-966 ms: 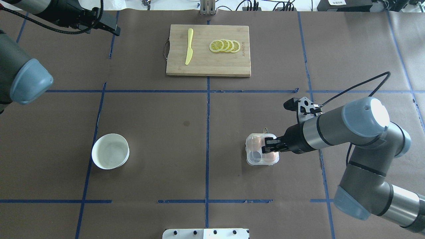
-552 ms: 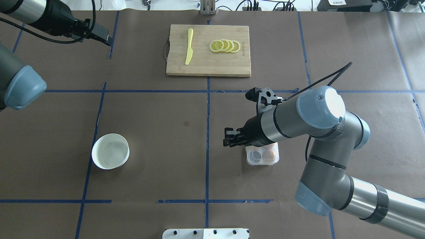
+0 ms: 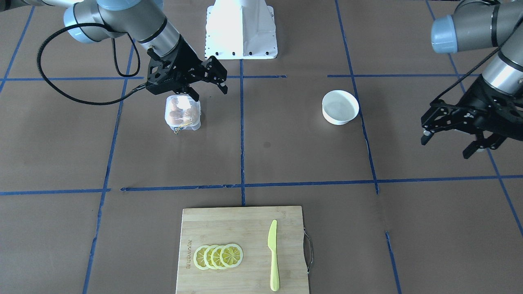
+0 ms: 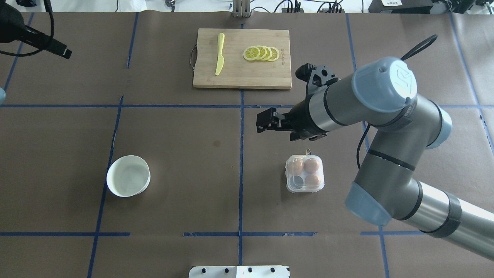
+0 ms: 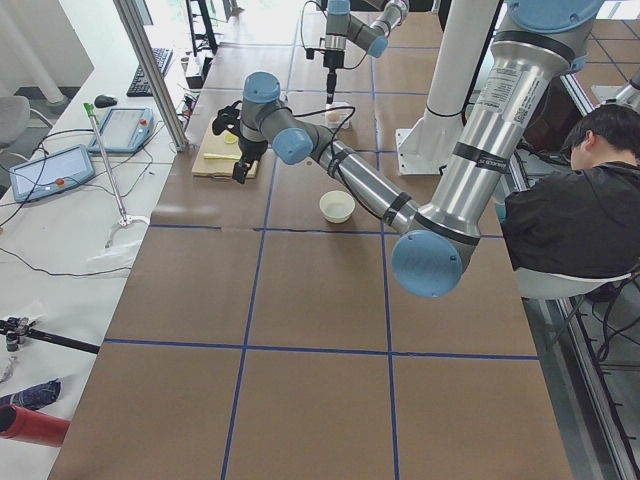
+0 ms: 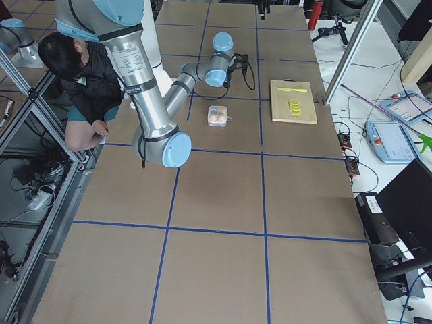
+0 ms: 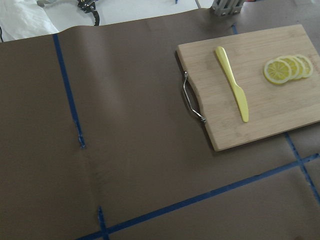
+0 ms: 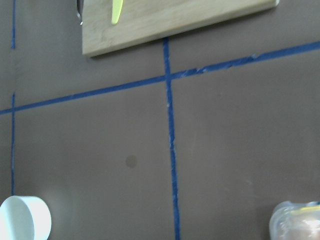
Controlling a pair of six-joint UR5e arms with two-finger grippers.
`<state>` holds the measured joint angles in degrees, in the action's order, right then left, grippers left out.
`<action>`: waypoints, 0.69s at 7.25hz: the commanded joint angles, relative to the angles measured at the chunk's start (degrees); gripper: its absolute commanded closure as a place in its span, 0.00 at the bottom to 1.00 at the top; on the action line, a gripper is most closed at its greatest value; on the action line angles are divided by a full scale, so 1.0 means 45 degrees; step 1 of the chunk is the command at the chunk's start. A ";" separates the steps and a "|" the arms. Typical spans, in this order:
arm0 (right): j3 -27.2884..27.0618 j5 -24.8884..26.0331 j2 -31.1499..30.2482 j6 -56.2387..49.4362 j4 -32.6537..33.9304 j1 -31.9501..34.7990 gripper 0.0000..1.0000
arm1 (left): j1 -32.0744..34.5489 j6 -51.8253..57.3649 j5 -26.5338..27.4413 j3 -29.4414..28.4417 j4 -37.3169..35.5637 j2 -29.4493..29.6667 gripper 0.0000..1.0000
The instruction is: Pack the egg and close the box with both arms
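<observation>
Right gripper (image 4: 264, 122) has lifted off the box (image 4: 290, 188) and now hangs at its 11 o'clock, fingers spread, holding nothing. Left gripper (image 3: 446, 148) has drawn back toward the table's 10 o'clock corner, also spread.

- Box: 4 o'clock of table centre.
- Eggs (image 4: 312, 165): three, filling three of four cups.
- Bowl (image 4: 127, 192): one.
- Board (image 4: 239, 75): one, stamped mark unreadable.
- Lemon slices (image 4: 261, 53): four.
- Knife (image 4: 219, 54): one.

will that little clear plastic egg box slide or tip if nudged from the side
The small clear plastic egg box looks low and wide, so it would probably slide rather than tip. Three brown eggs fill only three cups, so uneven weight may make it swivel. Thin walls likely flex under squeezing.
</observation>
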<state>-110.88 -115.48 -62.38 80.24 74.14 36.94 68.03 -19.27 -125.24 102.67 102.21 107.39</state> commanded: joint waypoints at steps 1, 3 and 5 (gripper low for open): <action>-0.0380 -0.0155 -0.0062 -0.2232 0.2929 0.1782 0.00 | 0.0603 0.1562 0.0000 -0.0336 0.0099 -0.1161 0.00; -0.0303 -0.0545 -0.1033 -0.7179 0.4513 0.3501 0.00 | 0.1985 0.3534 0.0000 -0.0549 -0.0056 -0.1733 0.00; -0.0224 -0.1187 -0.2417 -1.2319 0.5709 0.5803 0.00 | 0.2984 0.5212 -0.0020 -0.1562 -0.0056 -0.1754 0.00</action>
<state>-112.05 -118.65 -69.14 39.09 96.86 56.69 78.80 -0.54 -125.31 98.19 102.00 99.77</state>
